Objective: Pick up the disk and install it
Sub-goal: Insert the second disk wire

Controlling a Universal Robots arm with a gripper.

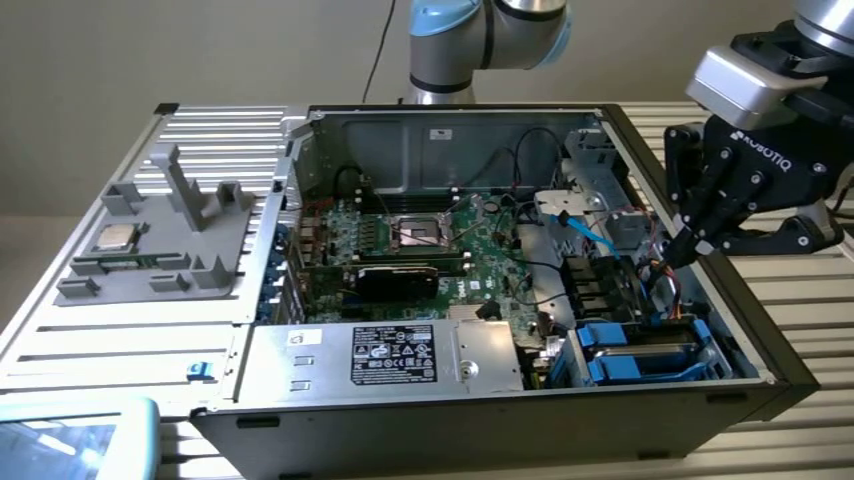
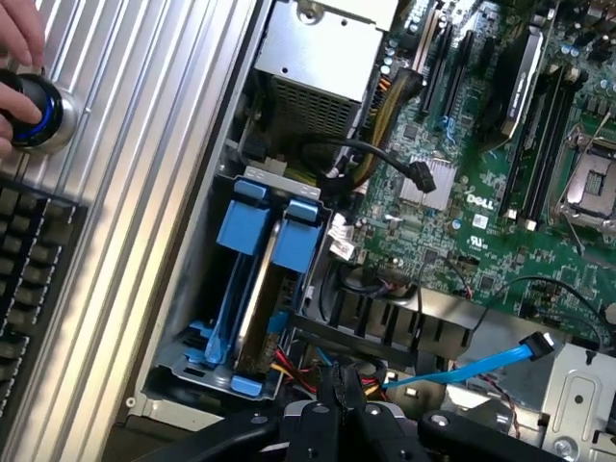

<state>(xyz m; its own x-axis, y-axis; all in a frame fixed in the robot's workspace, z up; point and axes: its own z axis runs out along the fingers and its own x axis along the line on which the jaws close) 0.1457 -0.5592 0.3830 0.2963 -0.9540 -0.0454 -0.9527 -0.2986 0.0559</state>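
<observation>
Fingertips of the gripper (image 2: 342, 404) meet at the lower middle of the wrist view, jaws together with nothing between them; in the exterior view we see the same gripper (image 1: 690, 243) at the right of the frame, over the edge of the open computer case (image 1: 694, 400). Just beyond the tips, a light blue cable (image 2: 472, 368) runs toward the right and slightly up. Further in, the disk (image 2: 252, 289) stands on edge in the drive cage, left of centre in the wrist view and at the lower right of the exterior view (image 1: 638, 352), so it looks already seated, though we cannot tell if it is latched. We judge it a stiff, fairly heavy block with smooth metal faces that could slip; the blue bracket looks like the better hold, its two tabs (image 2: 269, 226) standing proud of the cage. We would spare the label face and connectors any knock. Beyond lies the motherboard (image 2: 481, 173), and at the upper left a person's hand (image 2: 17, 58) rests on a round button (image 2: 37, 114)
</observation>
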